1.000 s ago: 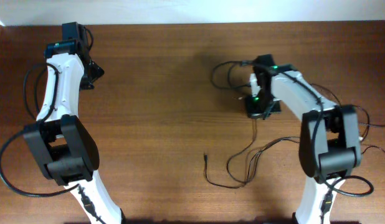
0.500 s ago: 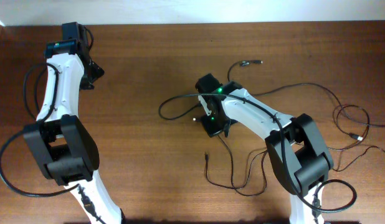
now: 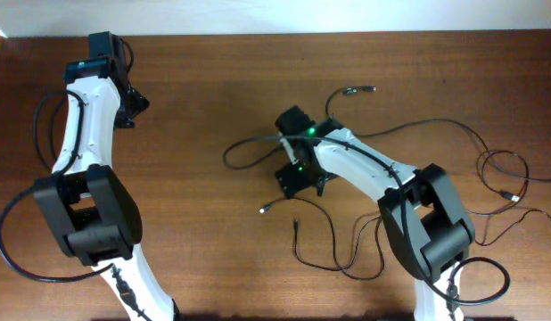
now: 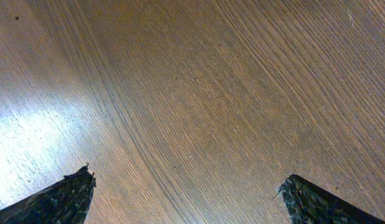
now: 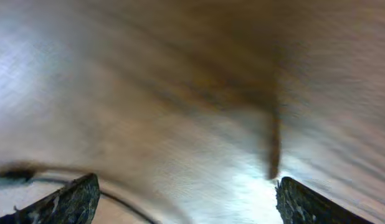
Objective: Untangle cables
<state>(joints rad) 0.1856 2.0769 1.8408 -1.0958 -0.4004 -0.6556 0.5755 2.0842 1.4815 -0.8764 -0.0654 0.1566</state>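
Cables (image 3: 360,90) being separated mid-bench (image 3: 204,232); R pincer (image 5: 187,179) apart, empty; L pincer (image 4: 189,174) apart, idle. Next: fresh strand needing regrasp.

Left arm (image 3: 86,116) and right arm (image 3: 360,165): white, rounded link shells joined by bulky black joint housings (image 3: 90,214). A thin black cable (image 3: 42,125) loops along the left arm's white link on its 9 o'clock side. A further black loop sits at each base. A green indicator lamp (image 3: 308,134) glows on the right wrist. Pincer fingers (image 4: 61,196) are black, coarse-textured and tapered, visible at 7 and 5 o'clock in each wrist view.
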